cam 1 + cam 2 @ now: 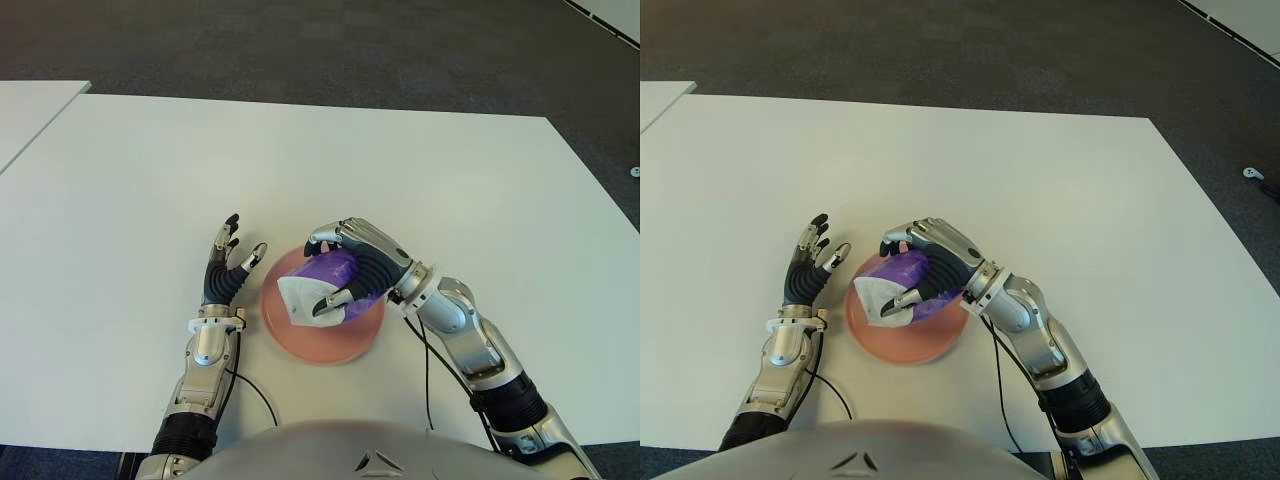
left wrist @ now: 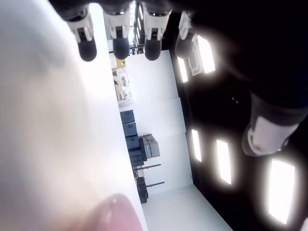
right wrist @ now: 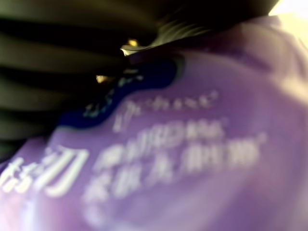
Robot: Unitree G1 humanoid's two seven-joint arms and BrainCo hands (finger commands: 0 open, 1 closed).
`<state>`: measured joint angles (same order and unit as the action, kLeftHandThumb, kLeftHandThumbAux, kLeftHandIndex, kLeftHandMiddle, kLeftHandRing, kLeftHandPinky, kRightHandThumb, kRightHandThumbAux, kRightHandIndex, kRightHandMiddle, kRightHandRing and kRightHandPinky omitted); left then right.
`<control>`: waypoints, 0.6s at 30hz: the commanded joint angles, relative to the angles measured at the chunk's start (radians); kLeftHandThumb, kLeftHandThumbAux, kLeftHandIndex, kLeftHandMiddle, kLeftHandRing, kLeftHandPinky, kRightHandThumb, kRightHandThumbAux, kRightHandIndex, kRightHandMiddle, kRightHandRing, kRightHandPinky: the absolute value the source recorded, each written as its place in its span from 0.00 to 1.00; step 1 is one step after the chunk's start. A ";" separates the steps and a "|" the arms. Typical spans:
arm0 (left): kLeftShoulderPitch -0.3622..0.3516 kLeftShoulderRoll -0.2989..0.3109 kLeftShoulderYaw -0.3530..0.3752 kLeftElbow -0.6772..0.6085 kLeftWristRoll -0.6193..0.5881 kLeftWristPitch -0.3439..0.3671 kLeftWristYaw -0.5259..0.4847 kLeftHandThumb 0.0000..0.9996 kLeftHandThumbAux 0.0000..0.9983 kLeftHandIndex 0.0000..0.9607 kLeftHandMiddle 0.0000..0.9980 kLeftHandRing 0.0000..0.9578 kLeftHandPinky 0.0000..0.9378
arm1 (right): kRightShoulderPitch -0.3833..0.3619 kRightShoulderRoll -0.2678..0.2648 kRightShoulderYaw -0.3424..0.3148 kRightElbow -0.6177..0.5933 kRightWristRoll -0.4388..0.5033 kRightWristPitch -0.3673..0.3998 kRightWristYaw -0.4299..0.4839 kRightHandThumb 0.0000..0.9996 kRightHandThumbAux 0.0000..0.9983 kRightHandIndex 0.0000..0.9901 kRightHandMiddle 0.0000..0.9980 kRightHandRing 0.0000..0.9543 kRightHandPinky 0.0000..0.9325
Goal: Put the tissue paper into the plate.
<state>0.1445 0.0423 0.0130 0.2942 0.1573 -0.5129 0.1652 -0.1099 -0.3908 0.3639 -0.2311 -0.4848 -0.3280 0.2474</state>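
A purple and white tissue pack [image 1: 318, 288] is held in my right hand [image 1: 345, 268], whose fingers and thumb curl around it just over the pink plate [image 1: 325, 345]. Whether the pack touches the plate I cannot tell. The right wrist view is filled by the pack's purple wrapper [image 3: 192, 159] with white lettering, pressed against dark fingers [image 3: 57, 57]. My left hand [image 1: 228, 262] shows just left of the plate, fingers spread and holding nothing; its wrist view shows straight fingertips [image 2: 120, 45] against the room beyond.
The white table [image 1: 300, 160] stretches wide around the plate. A second white table [image 1: 30, 110] stands at the far left. Dark carpet [image 1: 300, 40] lies beyond the far edge. A black cable [image 1: 428, 370] runs beside my right forearm.
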 commanded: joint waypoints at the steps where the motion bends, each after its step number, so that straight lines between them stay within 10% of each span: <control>1: 0.022 -0.003 -0.001 0.019 0.001 0.012 0.000 0.00 0.55 0.00 0.00 0.00 0.00 | -0.009 0.008 -0.015 0.031 -0.022 -0.029 -0.036 0.85 0.68 0.40 0.54 0.87 0.91; 18: 0.035 -0.001 -0.002 -0.006 0.000 0.025 -0.007 0.00 0.54 0.00 0.00 0.00 0.00 | 0.014 0.048 -0.024 0.082 -0.028 -0.039 -0.094 0.85 0.68 0.40 0.54 0.90 0.91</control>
<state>0.1598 0.0422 0.0146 0.2783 0.1583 -0.5083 0.1653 -0.1128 -0.3469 0.3429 -0.1628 -0.5067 -0.3527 0.1676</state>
